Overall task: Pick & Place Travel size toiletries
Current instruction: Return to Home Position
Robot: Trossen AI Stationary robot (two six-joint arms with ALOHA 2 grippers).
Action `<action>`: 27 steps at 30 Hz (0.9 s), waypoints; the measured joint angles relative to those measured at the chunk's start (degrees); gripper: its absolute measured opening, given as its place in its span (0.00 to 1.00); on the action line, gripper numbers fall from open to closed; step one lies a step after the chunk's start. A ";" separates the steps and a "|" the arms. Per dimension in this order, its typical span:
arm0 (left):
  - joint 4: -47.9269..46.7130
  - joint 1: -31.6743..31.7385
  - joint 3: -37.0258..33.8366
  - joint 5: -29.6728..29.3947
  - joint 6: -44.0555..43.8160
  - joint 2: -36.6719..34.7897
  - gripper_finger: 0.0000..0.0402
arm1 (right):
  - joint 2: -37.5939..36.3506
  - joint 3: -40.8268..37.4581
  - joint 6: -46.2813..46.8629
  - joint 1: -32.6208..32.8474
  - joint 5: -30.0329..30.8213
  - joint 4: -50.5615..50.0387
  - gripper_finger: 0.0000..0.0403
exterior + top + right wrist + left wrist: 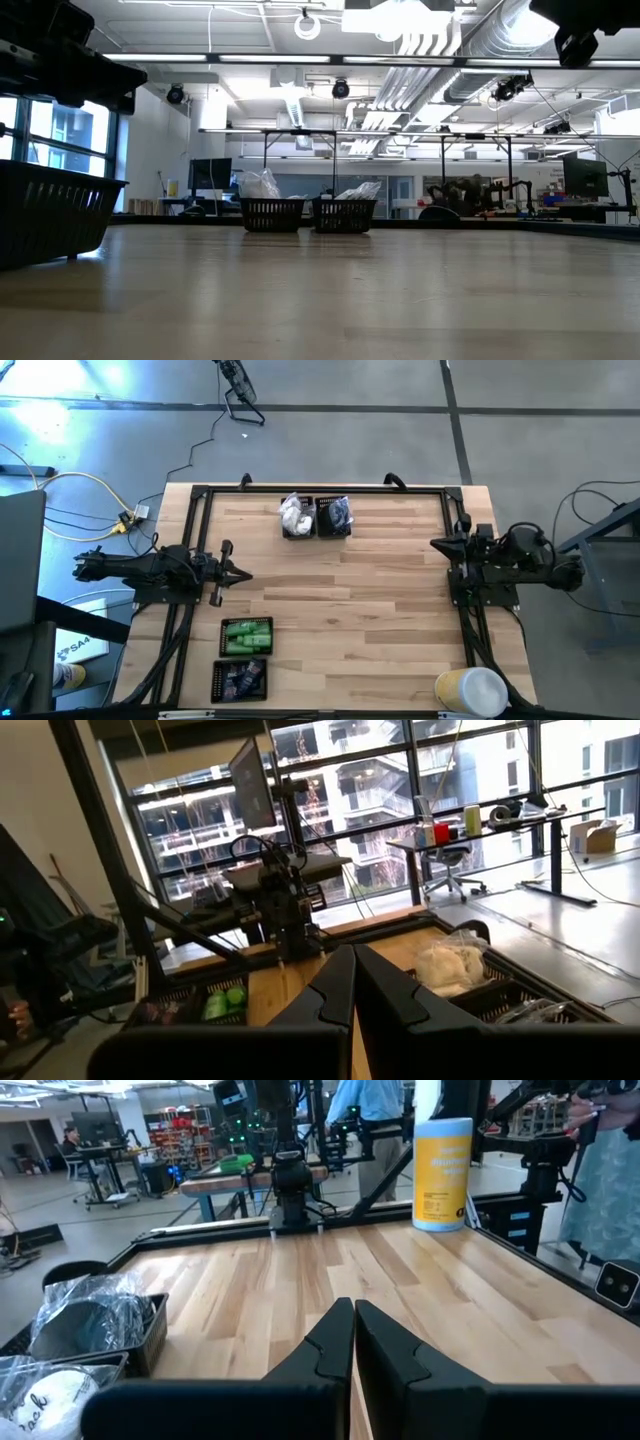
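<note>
From above, the table is our reference. The left gripper sits by the table's left edge and the right gripper by its right edge, both well apart from any cargo. The toiletries lie sorted in black mesh trays. White packets and bagged dark pieces sit side by side at the table's far edge. Green tubes and navy tubes are near its front-left corner, and a yellow canister stands at the front-right corner.

Down at table level, two trays stand across the table with clear film poking over their rims. The dark shapes overhead are probably the arms, though that's hard to confirm.

On the left wrist, the fingers are pressed together with nothing between them. The right wrist shows the same: fingers meeting, empty.

The sorting looks finished, I'd say. If anything needs moving, the tubes should be light, smooth and prone to rolling, so pinch across mid-body. The packets and bags look soft and slippery, so grip the bulge, not the loose film.
</note>
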 joint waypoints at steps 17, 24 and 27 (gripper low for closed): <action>-0.13 0.00 -0.04 0.00 0.15 0.00 0.03 | 0.43 0.00 -0.68 0.02 -0.42 0.20 0.01; -0.15 0.00 -0.07 0.02 0.24 0.00 0.03 | 0.43 -7.21 -1.46 0.02 -1.91 12.26 0.01; -0.11 0.00 -0.07 0.02 0.26 0.02 0.03 | 0.43 -12.50 -1.16 0.02 -1.80 17.41 0.01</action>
